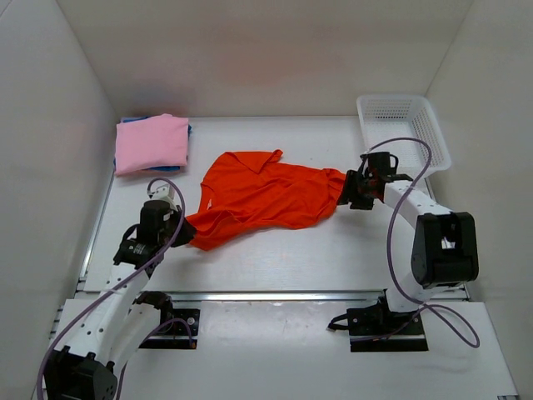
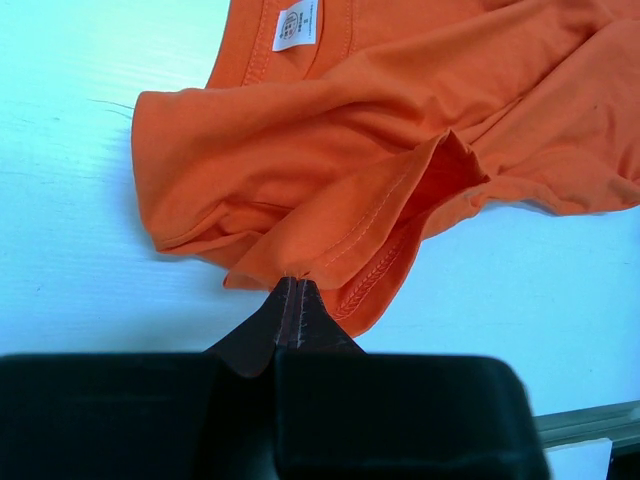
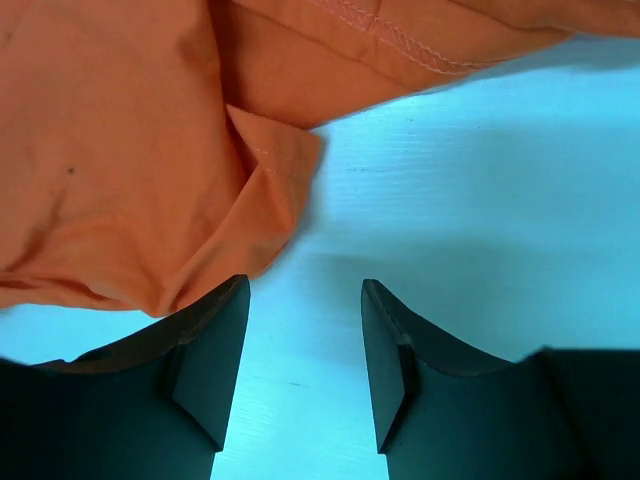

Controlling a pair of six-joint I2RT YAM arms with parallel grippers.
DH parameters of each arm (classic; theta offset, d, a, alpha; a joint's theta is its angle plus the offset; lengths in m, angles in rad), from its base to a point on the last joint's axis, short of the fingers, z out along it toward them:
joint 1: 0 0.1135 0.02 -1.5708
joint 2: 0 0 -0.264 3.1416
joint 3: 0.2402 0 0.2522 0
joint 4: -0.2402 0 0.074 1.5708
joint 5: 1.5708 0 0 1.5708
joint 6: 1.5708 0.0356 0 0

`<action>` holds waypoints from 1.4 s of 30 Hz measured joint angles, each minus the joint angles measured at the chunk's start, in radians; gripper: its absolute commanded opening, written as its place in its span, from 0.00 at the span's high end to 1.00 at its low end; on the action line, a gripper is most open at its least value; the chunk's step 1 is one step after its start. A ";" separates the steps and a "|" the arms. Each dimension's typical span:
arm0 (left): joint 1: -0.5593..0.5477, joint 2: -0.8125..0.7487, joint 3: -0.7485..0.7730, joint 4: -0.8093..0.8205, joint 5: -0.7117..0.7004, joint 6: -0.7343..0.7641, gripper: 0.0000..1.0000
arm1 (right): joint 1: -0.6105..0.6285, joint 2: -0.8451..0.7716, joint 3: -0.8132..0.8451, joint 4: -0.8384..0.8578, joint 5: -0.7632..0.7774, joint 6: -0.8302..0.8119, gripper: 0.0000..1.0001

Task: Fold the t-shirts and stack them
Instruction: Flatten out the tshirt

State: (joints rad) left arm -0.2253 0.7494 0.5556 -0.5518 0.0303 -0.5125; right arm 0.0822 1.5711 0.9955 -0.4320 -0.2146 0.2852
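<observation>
At mid-table we see the orange-red t-shirt (image 1: 262,196) lying crumpled, our left gripper (image 2: 292,300) pinched tight on its hem, the right gripper (image 3: 304,295) gaping empty at its opposite edge, and the pink t-shirt (image 1: 151,142) folded atop the blue t-shirt (image 1: 126,120) in the far left corner.
</observation>
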 measured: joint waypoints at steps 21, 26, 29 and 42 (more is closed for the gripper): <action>0.021 -0.032 -0.011 0.014 0.012 0.004 1.00 | -0.038 0.114 0.027 0.111 -0.201 0.141 1.00; 0.021 -0.033 -0.014 0.023 0.020 0.003 1.00 | -0.006 -0.102 0.177 -0.003 -0.134 0.053 0.90; 0.021 -0.035 -0.021 0.029 0.024 0.001 1.00 | 0.028 -0.195 0.126 -0.016 -0.113 0.032 0.67; 0.020 -0.059 -0.024 0.032 0.034 -0.002 1.00 | -0.126 -0.353 -0.294 -0.118 -0.094 0.023 0.54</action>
State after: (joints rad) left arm -0.2050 0.6903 0.5312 -0.5194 0.0643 -0.5148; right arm -0.0433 1.2182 0.7013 -0.5499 -0.3088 0.3080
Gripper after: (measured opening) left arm 0.015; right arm 0.455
